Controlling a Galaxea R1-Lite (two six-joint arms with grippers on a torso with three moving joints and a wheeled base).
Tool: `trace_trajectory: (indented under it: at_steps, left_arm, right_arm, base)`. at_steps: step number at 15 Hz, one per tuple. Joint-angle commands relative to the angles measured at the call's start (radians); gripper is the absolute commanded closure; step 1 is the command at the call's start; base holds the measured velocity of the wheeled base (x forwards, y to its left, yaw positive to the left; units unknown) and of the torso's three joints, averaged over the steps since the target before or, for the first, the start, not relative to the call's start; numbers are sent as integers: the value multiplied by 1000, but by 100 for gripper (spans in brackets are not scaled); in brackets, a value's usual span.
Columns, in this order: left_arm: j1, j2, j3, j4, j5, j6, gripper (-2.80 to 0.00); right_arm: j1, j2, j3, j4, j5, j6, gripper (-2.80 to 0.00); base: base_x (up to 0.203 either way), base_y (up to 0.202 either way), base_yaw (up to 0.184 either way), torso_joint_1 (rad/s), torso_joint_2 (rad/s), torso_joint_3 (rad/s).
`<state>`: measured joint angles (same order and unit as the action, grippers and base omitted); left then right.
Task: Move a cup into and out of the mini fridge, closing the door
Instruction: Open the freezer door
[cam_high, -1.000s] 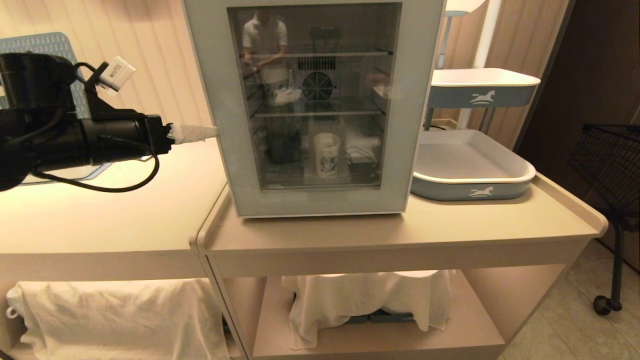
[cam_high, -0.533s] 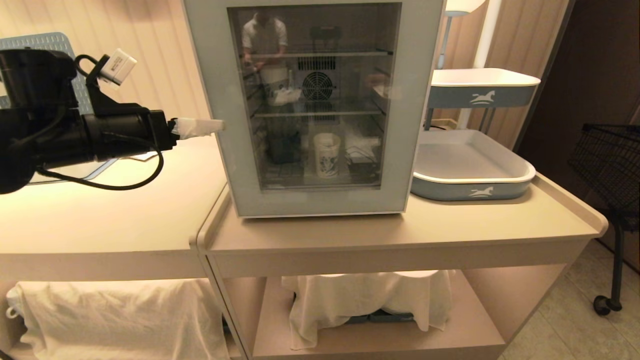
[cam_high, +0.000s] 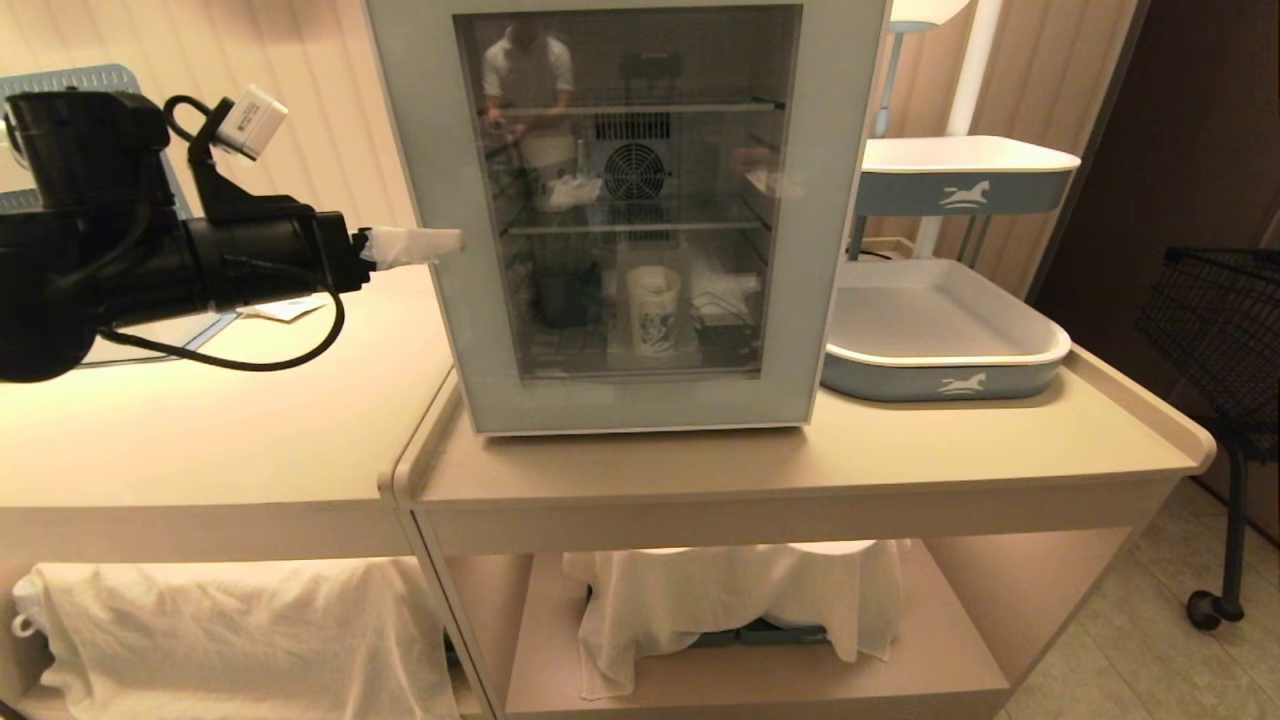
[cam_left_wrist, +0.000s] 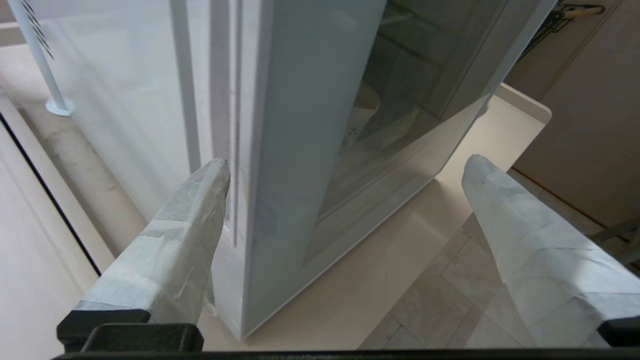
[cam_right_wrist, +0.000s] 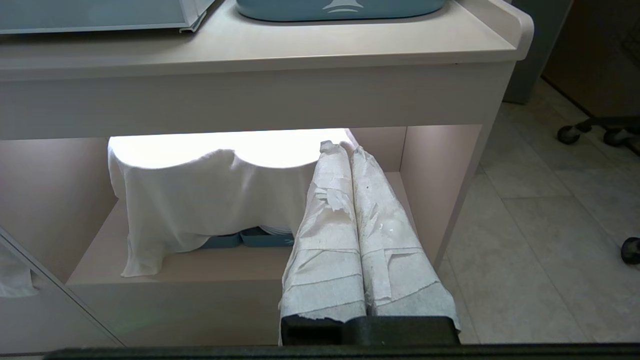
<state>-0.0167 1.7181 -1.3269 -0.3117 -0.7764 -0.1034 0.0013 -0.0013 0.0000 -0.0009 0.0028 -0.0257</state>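
Your left gripper (cam_left_wrist: 345, 165) stands wide open and empty, its fingers straddling the left edge of the shut door (cam_high: 640, 400) of the mini fridge (cam_left_wrist: 150, 90). The cup (cam_high: 654, 308) stands inside on the bottom shelf. A shallow bite risks slipping off the frame. Your right gripper (cam_right_wrist: 350, 150) hangs closed below the fridge.

The head camera looks forward and down from high up at the mini fridge (cam_high: 630, 215), which stands on the bench (cam_high: 800, 460) near its left edge. The left wrist camera sits very close to the fridge's left front corner and looks along the door (cam_left_wrist: 280, 150). The right wrist camera is low, looking at the bench's front edge and the shelf under it (cam_right_wrist: 225, 260). All three views share the bench.
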Motion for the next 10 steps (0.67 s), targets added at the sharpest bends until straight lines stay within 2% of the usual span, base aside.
trace_trajectory:
  at_steps: [1, 7, 10]
  left_arm:
    - [-6, 9, -26, -6, -4, 0, -280]
    - [-23, 43, -77, -45, 2, 4, -280]
    - [-36, 66, -84, -89, 2, 59, -280]
  right_arm:
    - [0, 0, 0, -1, 0, 0, 0]
    - [2, 0, 0, -1, 0, 0, 0]
    - [0, 0, 0, -1, 0, 0, 0]
  base:
    - [0, 0, 0, 0, 0, 0]
    - [0, 0, 0, 0, 0, 0]
    - [0, 0, 0, 0, 0, 0]
